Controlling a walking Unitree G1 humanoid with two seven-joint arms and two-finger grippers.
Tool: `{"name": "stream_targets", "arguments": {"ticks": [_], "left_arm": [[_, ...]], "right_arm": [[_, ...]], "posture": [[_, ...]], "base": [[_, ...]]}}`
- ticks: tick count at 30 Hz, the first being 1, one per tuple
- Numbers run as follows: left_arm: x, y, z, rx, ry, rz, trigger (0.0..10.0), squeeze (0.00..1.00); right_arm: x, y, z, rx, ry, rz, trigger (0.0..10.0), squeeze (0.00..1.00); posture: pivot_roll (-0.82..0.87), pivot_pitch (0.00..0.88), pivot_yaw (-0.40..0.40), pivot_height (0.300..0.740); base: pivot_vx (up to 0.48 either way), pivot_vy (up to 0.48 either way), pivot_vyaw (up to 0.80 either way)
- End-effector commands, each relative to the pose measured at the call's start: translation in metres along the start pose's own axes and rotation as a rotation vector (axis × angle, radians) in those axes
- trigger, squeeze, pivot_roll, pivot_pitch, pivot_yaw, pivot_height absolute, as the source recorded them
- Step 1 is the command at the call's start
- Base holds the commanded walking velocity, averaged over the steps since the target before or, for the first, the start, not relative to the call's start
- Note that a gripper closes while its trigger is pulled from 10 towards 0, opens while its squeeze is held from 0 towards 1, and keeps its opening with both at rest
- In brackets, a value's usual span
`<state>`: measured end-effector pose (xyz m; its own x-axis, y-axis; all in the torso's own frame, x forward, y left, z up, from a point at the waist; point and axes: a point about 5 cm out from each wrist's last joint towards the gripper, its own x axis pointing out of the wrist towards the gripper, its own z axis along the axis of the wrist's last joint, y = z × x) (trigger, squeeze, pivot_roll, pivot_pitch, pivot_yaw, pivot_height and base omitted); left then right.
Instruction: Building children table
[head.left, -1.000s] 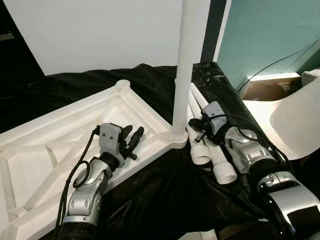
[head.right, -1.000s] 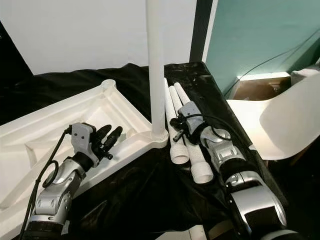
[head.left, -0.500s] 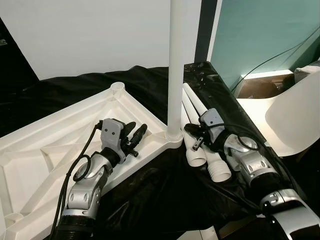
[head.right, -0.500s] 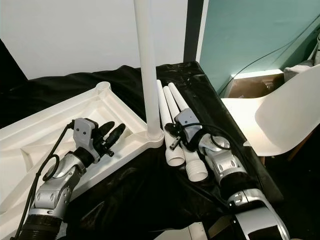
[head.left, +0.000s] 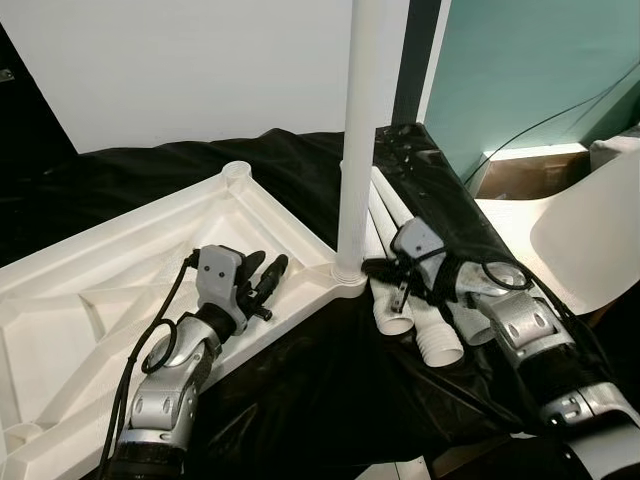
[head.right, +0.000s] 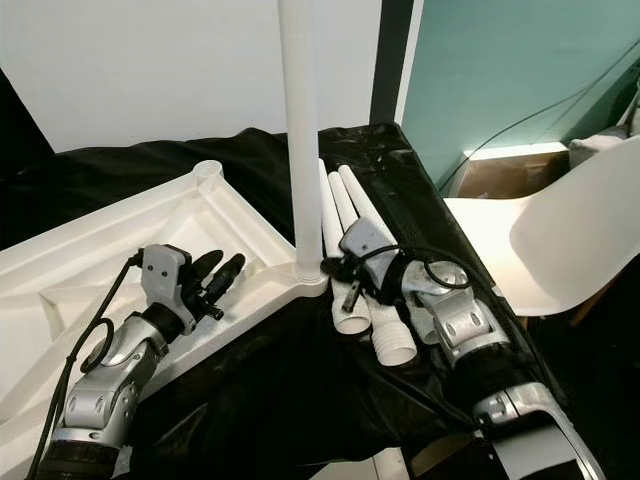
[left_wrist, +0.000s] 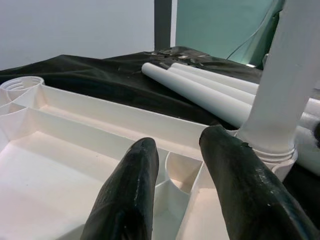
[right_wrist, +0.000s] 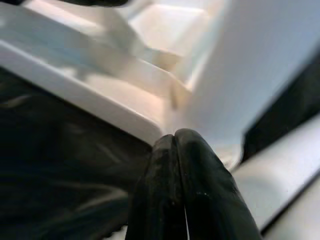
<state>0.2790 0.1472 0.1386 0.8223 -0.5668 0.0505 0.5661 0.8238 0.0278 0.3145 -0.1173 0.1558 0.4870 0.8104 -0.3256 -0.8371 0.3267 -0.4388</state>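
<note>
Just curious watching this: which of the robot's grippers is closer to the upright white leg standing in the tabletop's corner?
Right. The right gripper, fingers shut, is at the base of the upright leg; the left gripper, open, rests farther off over the upturned tabletop.

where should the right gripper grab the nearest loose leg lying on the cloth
Judging by its pose, around the middle of the loose leg, coming from above with the fingers across it. It lies flat on the black cloth beside two more, and its threaded end should stay free for the upturned tabletop.
</note>
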Motion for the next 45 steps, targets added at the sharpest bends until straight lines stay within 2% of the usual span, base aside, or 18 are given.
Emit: {"name": "stream_targets", "arguments": {"ticks": [1,4,7,10,14,16,18,26,29,31,32,34,35,36,38,40,41,45], "left_arm": [[-0.002,-0.001,0.001,0.012,-0.001,-0.035,10.0,0.0],[-0.002,-0.001,0.0,0.012,-0.002,-0.032,10.0,0.0],[-0.001,-0.002,0.0,0.01,-0.004,-0.032,10.0,0.0],[0.002,-0.003,-0.001,0.009,-0.005,-0.037,10.0,0.0],[0.003,-0.003,0.0,0.01,-0.007,-0.039,10.0,0.0],[0.004,-0.004,0.0,0.012,-0.008,-0.041,10.0,0.0],[0.004,-0.005,0.002,0.023,-0.009,-0.042,10.0,0.0],[-0.003,-0.006,0.003,0.025,-0.013,-0.009,10.0,0.0],[-0.009,-0.006,0.002,0.024,-0.005,0.005,10.0,0.0],[-0.013,-0.007,0.0,0.023,0.0,0.008,10.0,0.0],[-0.013,-0.007,0.0,0.023,0.0,0.008,10.0,0.0],[-0.013,-0.008,0.0,0.022,0.0,0.006,10.0,0.0],[-0.011,-0.009,0.001,0.021,-0.001,0.002,10.0,0.0],[-0.011,-0.009,0.001,0.021,-0.001,0.002,10.0,0.0],[-0.009,-0.01,0.001,0.021,-0.003,-0.006,10.0,0.0],[-0.009,-0.01,0.001,0.021,-0.003,-0.006,10.0,0.0],[-0.007,-0.01,0.003,0.024,-0.005,-0.012,10.0,0.0],[-0.008,-0.009,0.003,0.024,-0.005,-0.014,10.0,0.0]], "right_arm": [[-0.001,0.001,0.003,-0.012,0.002,0.027,10.0,0.0],[-0.006,-0.003,0.004,-0.063,0.044,0.074,10.0,0.0],[-0.007,-0.006,0.004,-0.051,0.047,0.105,10.0,0.0],[0.001,-0.011,-0.01,-0.075,0.077,0.164,10.0,0.0],[0.005,-0.013,-0.014,-0.077,0.078,0.184,10.0,0.0],[0.011,-0.018,-0.018,-0.07,0.094,0.192,10.0,0.0],[0.022,-0.026,-0.018,-0.025,0.095,0.201,10.0,0.0],[0.033,-0.033,-0.011,0.05,0.065,0.192,10.0,0.0],[0.037,-0.039,-0.007,0.019,0.074,0.146,10.0,0.0],[0.041,-0.051,0.0,-0.047,0.075,0.015,10.0,0.0],[0.041,-0.051,0.0,-0.047,0.075,0.015,10.0,0.0],[0.043,-0.063,0.01,-0.094,0.054,-0.114,10.0,0.0],[0.043,-0.072,0.014,-0.146,0.074,-0.215,8.9,0.0],[0.043,-0.072,0.014,-0.146,0.074,-0.215,8.9,0.0],[0.043,-0.081,0.019,-0.199,0.099,-0.335,8.9,0.0],[0.043,-0.081,0.019,-0.199,0.099,-0.335,8.9,0.0],[0.045,-0.08,0.02,-0.209,0.092,-0.353,10.0,0.0],[0.049,-0.073,0.022,-0.183,0.038,-0.319,10.0,0.0]], "posture": [[0.07,0.0,-0.015,0.74],[0.07,0.0,-0.026,0.74],[0.06,0.0,-0.027,0.74],[0.06,0.0,-0.024,0.74],[0.06,0.0,-0.022,0.74],[0.06,0.0,-0.02,0.74],[0.1,0.0,-0.036,0.74],[0.17,0.0,-0.055,0.74],[0.18,0.0,-0.056,0.74],[0.18,0.0,-0.053,0.74],[0.18,0.0,-0.053,0.74],[0.18,0.0,-0.049,0.74],[0.18,0.0,-0.046,0.74],[0.18,0.0,-0.046,0.74],[0.17,0.0,-0.044,0.74],[0.17,0.0,-0.044,0.74],[0.17,0.0,-0.04,0.74],[0.16,0.0,-0.038,0.74]], "base": [[0.0,0.0,0.0],[0.0,0.0,0.0],[0.0,0.0,0.0],[0.0,0.0,0.0],[0.0,0.0,0.0],[0.0,0.0,0.0],[0.0,0.0,0.0],[0.0,0.0,0.0],[0.0,0.0,0.0],[0.0,0.0,0.0],[0.0,0.0,0.0],[0.0,0.0,0.0],[0.0,0.0,0.0],[0.0,0.0,0.0],[0.0,0.0,0.0],[0.0,0.0,0.0],[0.0,0.0,0.0],[0.0,0.0,0.0]]}}
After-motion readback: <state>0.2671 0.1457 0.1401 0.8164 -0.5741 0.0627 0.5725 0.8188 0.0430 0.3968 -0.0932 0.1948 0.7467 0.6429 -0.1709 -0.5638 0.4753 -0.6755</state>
